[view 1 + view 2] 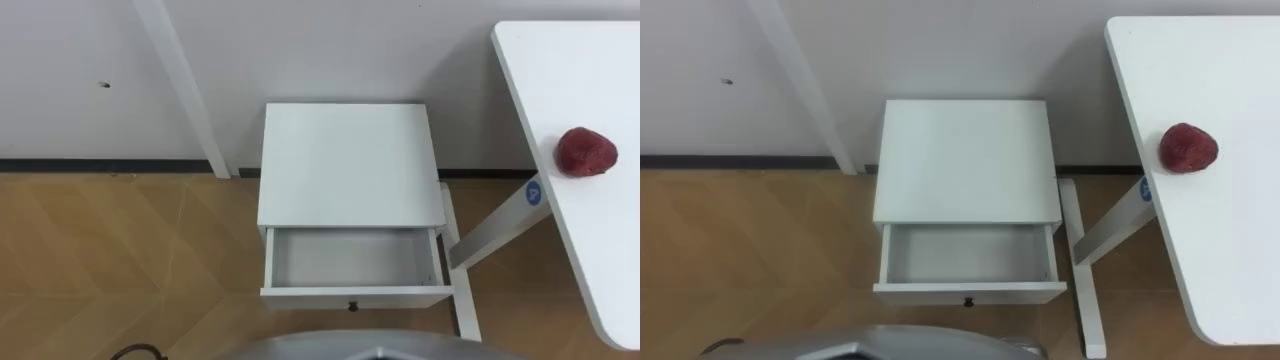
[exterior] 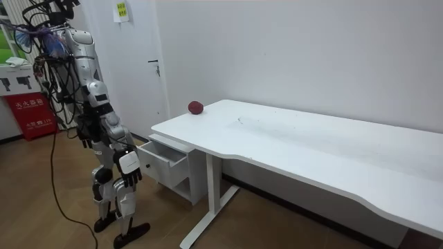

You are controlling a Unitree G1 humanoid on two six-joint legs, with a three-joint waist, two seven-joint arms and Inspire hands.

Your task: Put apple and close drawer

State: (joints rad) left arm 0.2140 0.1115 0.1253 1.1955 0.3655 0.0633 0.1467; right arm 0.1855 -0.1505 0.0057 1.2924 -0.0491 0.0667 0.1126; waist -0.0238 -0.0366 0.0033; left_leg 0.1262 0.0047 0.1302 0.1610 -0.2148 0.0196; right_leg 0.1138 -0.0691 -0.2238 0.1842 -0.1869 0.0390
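A dark red apple (image 1: 586, 152) lies on the white desk (image 1: 600, 260) near its left edge, to my right; the room view has the apple (image 2: 196, 107) at the desk's far corner. Straight ahead stands a small white cabinet (image 1: 345, 160) with its drawer (image 1: 352, 262) pulled out and nothing inside. I stand upright facing the drawer's front. My right hand (image 2: 129, 166) hangs at my side with relaxed fingers, holding nothing, well short of the drawer. My left hand (image 2: 85, 133) hangs on the far side of my body.
The desk's white leg and foot (image 1: 462, 260) run close along the cabinet's right side. A white door frame runs up the wall left of the cabinet. Wooden floor (image 1: 120, 260) lies to the left. A door (image 2: 138, 62) is ahead of me to the left.
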